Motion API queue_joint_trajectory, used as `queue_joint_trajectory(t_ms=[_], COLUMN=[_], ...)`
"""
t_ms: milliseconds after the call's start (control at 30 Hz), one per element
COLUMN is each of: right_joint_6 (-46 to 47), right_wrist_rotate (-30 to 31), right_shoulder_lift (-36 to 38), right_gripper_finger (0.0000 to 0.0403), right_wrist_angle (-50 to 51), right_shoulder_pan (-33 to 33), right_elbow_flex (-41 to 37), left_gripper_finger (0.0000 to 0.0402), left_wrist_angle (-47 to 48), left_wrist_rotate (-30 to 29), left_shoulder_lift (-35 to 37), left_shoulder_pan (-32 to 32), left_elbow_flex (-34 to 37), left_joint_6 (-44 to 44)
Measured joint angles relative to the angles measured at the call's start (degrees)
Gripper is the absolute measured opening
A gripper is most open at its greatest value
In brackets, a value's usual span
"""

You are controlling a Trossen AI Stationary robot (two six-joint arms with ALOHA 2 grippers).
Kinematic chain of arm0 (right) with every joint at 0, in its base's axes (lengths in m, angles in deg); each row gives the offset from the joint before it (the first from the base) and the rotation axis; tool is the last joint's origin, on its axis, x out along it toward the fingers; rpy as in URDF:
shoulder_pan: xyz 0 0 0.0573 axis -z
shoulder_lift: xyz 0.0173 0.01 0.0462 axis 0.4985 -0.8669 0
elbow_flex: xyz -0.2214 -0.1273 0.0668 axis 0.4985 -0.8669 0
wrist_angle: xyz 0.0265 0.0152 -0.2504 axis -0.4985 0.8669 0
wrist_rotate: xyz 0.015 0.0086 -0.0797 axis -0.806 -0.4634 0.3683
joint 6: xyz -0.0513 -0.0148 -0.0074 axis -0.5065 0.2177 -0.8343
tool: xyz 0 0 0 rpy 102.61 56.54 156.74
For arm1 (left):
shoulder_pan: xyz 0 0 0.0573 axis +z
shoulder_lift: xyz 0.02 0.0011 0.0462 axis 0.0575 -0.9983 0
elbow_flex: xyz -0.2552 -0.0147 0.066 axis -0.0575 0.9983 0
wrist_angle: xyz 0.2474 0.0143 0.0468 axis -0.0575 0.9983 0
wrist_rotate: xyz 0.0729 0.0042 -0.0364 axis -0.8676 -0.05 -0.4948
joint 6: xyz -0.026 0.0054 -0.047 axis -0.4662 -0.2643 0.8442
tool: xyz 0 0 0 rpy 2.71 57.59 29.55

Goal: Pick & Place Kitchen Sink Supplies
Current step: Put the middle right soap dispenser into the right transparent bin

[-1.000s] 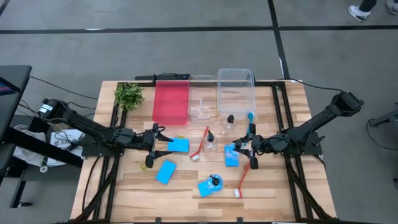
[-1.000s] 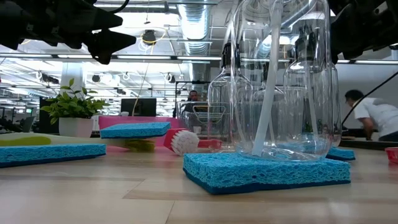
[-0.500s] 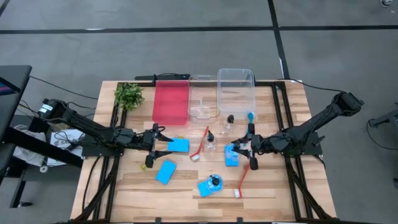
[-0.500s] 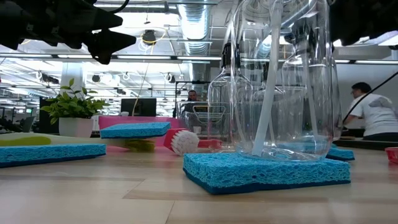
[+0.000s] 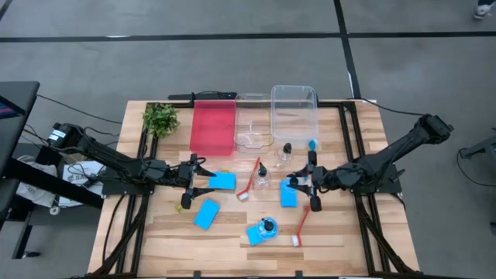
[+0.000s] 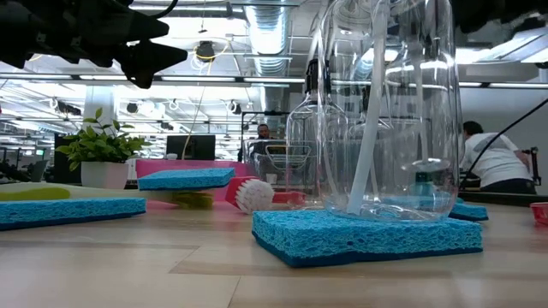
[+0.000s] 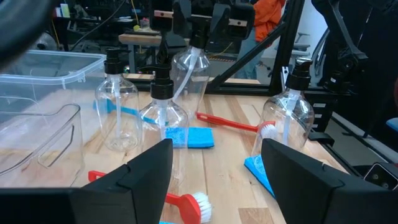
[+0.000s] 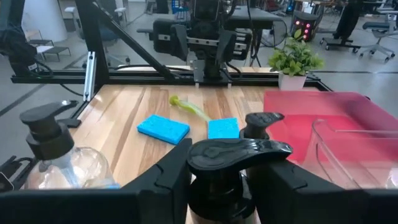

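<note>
My right gripper (image 8: 214,180) has its dark fingers either side of a clear bottle's (image 5: 295,177) glossy black pump cap (image 8: 239,153), near the bench (image 5: 341,232) centre; I cannot tell whether they grip, since the body is hidden below. My left gripper (image 7: 214,177) hangs wide open over flat blue sponges (image 5: 222,180), holding nothing.

Left gripper (image 5: 203,171) rests low, jaws spread wide; right gripper (image 5: 297,180), arm outstretched, jaws seemingly partly closed.
</note>
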Motion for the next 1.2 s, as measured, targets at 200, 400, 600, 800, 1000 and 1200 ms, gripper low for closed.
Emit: queue_joint_trajectory(t_ms=[200,400,600,800,1000,1200], right_joint_6=[0.0,0.0,0.0,-3.7,-6.1,-8.6], right_wrist_rotate=[0.0,0.1,0.2,0.2,0.2,0.2], right_shoulder_lift=[0.0,0.0,0.0,0.0,0.0,0.0], right_gripper_finger=[0.0146,0.0136,0.0127,0.0147,0.0125,0.0134], right_wrist_angle=[2.4,4.8,10.0,12.2,15.4,16.1], right_shoulder_pan=[0.0,0.0,0.0,0.0,0.2,0.2], right_elbow_flex=[3.2,6.6,11.2,14.9,18.8,21.3], left_gripper_finger=[0.0248,0.0248,0.0248,0.0248,0.0248,0.0248], left_wrist_angle=[0.0,0.0,0.0,0.0,0.0,0.0], left_wrist_rotate=[-0.1,-0.2,-0.2,-0.2,-0.2,-0.4], left_shoulder_lift=[0.0,0.0,0.0,0.0,0.0,0.0], left_shoulder_pan=[0.0,0.0,0.0,0.0,0.0,0.0], left_elbow_flex=[0.0,0.0,0.0,0.0,0.0,0.0], left_joint_6=[0.0,0.0,0.0,0.0,0.0,0.0])
